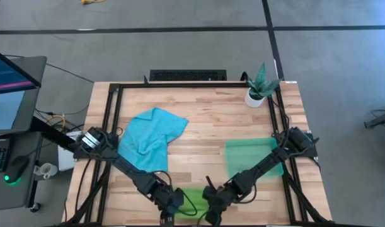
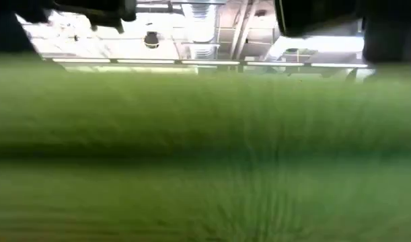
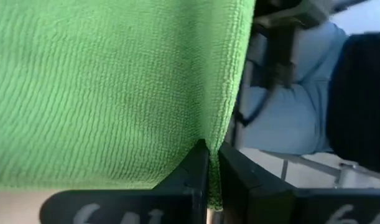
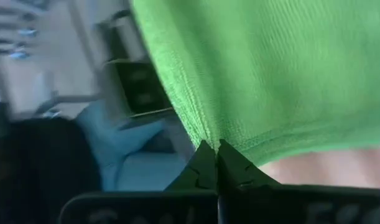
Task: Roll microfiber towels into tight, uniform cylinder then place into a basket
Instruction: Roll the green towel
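Claws (image 3: 208, 165) — green towel (image 3: 102, 87), unlabelled

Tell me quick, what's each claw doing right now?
Left gripper: shut on the lime green towel, pinching its edge.
Right gripper: shut on the same towel's edge.

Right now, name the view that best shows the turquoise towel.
The high view: the turquoise towel lies crumpled on the table's left half, partly hidden by the left arm. Both wrist views and the low view show none of it.
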Motion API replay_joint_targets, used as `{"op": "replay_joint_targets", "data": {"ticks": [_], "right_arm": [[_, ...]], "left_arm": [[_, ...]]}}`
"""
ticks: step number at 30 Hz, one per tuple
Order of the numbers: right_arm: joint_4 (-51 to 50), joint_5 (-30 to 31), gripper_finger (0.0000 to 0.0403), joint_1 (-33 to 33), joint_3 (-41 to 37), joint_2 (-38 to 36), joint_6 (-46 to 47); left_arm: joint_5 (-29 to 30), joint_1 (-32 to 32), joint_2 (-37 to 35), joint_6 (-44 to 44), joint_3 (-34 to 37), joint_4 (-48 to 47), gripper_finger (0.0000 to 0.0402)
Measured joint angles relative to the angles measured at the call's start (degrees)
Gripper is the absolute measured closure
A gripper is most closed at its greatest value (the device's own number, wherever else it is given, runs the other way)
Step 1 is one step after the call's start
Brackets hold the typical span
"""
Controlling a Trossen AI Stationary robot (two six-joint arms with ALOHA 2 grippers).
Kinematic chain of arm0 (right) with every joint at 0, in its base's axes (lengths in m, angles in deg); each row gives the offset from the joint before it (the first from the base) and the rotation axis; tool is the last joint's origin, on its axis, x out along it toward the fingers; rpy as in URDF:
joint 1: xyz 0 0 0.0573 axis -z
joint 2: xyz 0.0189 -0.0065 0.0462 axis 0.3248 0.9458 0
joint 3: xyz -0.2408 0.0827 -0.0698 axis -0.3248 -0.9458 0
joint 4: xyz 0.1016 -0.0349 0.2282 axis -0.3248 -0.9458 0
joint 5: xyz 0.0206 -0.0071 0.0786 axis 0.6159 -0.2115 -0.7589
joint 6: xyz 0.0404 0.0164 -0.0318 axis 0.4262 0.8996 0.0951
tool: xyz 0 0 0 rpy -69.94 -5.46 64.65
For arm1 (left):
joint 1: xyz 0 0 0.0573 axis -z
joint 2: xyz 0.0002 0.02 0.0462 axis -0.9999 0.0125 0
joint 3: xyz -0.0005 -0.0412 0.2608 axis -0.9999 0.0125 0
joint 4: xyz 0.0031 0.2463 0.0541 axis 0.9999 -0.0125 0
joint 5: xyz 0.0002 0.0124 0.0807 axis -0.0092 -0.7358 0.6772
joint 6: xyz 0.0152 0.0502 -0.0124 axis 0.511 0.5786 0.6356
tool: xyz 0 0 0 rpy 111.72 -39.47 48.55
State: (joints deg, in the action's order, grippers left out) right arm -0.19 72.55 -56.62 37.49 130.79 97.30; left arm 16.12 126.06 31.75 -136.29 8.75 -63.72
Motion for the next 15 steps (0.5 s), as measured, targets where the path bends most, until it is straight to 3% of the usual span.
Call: {"op": "replay_joint_targets", "data": {"ticks": [15], "right_arm": [[-4.94, -0.94, 0.0395, 2.5, 0.13, 2.77, 3.62]], "left_arm": [[-4.46, -3.74, 1.05, -4.77, 0.07, -3.74, 0.0392]]}}
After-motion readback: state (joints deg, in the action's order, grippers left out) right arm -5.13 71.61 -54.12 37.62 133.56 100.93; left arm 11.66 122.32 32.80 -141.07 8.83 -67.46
